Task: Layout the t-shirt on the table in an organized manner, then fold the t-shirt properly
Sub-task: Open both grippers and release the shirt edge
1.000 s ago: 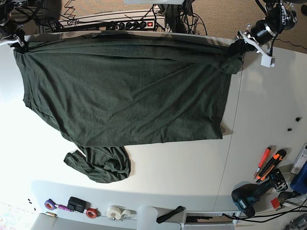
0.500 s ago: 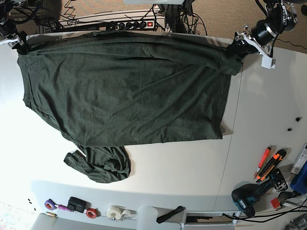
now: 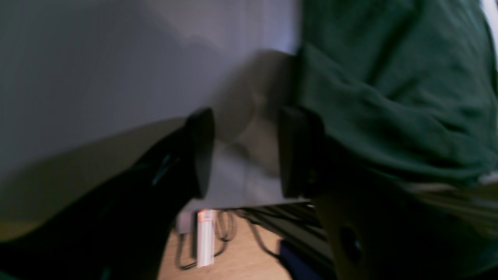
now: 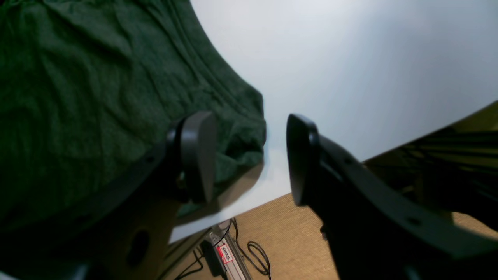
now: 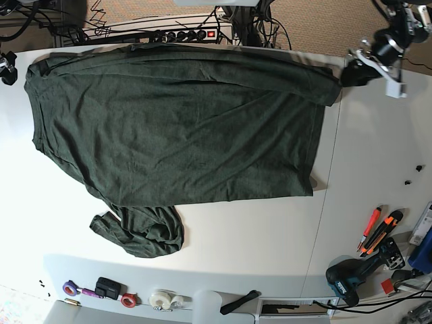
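The dark green t-shirt (image 5: 175,128) lies spread across the white table (image 5: 256,236), its far edge along the table's back rim. One sleeve is bunched at the front left (image 5: 145,233). My left gripper (image 5: 356,73) hangs just right of the shirt's far right corner, off the cloth. In the left wrist view it (image 3: 249,153) is open, with the t-shirt (image 3: 389,97) beside one finger and nothing between them. My right gripper (image 5: 8,69) is off the shirt's far left corner. The right wrist view shows it (image 4: 249,155) open and empty above the table's edge (image 4: 350,77), the t-shirt (image 4: 97,97) to its left.
Orange cutters (image 5: 379,233) and a drill (image 5: 351,278) lie at the front right. Tape rolls (image 5: 162,298) and small items line the front edge. A power strip (image 5: 182,34) and cables sit behind the table. Small black bits (image 5: 412,179) lie at right.
Both grippers have opened and let go of the shirt's far corners, then drawn outward. The shirt's far edge has settled flat on the table.
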You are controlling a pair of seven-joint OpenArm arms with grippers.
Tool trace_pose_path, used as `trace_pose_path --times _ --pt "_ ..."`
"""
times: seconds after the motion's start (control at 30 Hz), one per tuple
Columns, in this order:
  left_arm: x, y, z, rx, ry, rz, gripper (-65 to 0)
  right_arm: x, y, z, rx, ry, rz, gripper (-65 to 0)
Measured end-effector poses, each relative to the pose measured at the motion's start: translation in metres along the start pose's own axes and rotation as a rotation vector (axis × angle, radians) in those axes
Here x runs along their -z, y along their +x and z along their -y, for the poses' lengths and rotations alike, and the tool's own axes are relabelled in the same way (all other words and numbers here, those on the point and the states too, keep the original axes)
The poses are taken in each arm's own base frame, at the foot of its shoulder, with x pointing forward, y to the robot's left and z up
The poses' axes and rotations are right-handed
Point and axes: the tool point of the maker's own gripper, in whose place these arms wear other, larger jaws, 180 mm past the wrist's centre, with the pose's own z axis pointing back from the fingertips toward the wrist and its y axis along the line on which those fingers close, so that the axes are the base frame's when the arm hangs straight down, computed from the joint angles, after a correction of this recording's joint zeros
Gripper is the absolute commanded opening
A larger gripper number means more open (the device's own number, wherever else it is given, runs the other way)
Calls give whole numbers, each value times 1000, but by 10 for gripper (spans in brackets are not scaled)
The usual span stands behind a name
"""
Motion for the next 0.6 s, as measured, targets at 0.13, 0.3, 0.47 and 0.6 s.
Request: trace_pose_path --times 0.13,0.3,0.47,0.6 --pt "-9 9 -12 19 28 -2 -367 -1 5 1 -10 -3 6 -358" --pt "-22 37 7 148 -33 31 -367 -4 28 3 -34 -16 83 -359" --pt "-29 85 33 323 -72 111 -367 -8 94 -15 -80 34 270 -359" --pt "-28 126 46 378 -87 206 -367 0 117 -37 -96 86 335 -359"
